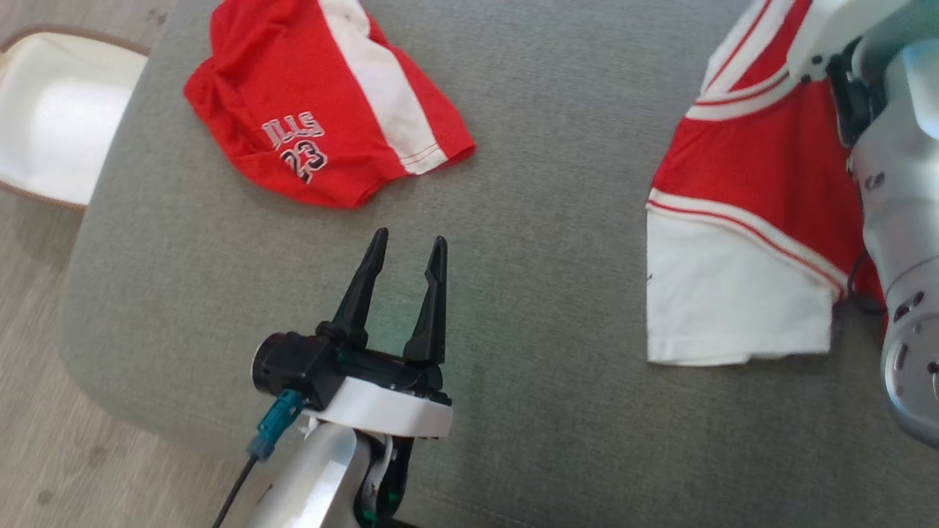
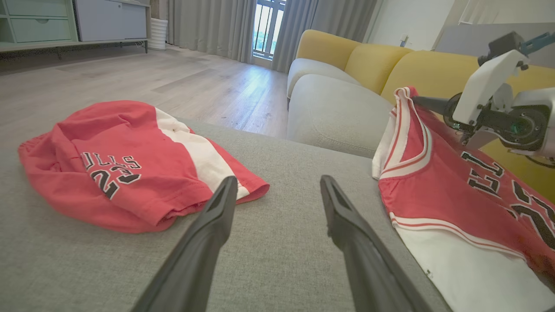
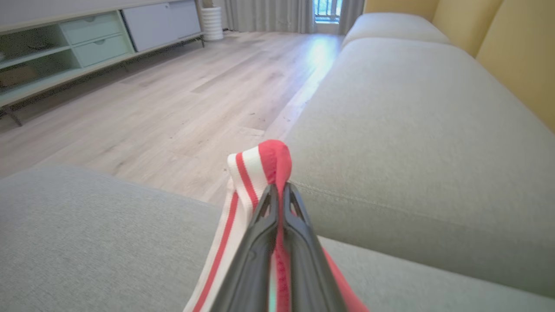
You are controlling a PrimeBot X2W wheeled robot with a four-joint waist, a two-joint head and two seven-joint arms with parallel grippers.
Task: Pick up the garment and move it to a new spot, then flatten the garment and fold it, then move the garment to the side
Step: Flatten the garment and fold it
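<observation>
Beyond the cushion's rounded left edge, far left of the left tool, lie pale wood floor and a white, brown-rimmed object that cannot be identified. A rumpled pair of red shorts with a broad white side stripe and the number 23 lies ahead and to the left of that tool, well apart from it. The left tool hovers low over the grey woven cushion, its two tapered black fingers spread wide and touching nothing. Ahead of its tips and to its right runs a wide stretch of bare fabric, open as far as the garment.

The red jersey, a smooth knit with a white panel and red-and-white striped trim, sits well to the right of the left tool. Its white lower part rests flat on the cushion, and its upper part is drawn up into the air. The right tool has its fingers pressed together on a fold of the striped edging, which bunches just past the fingertips. Black lettering shows on the jersey's red front. Past the right tool a second grey seat and yellow backrests close off that side.
</observation>
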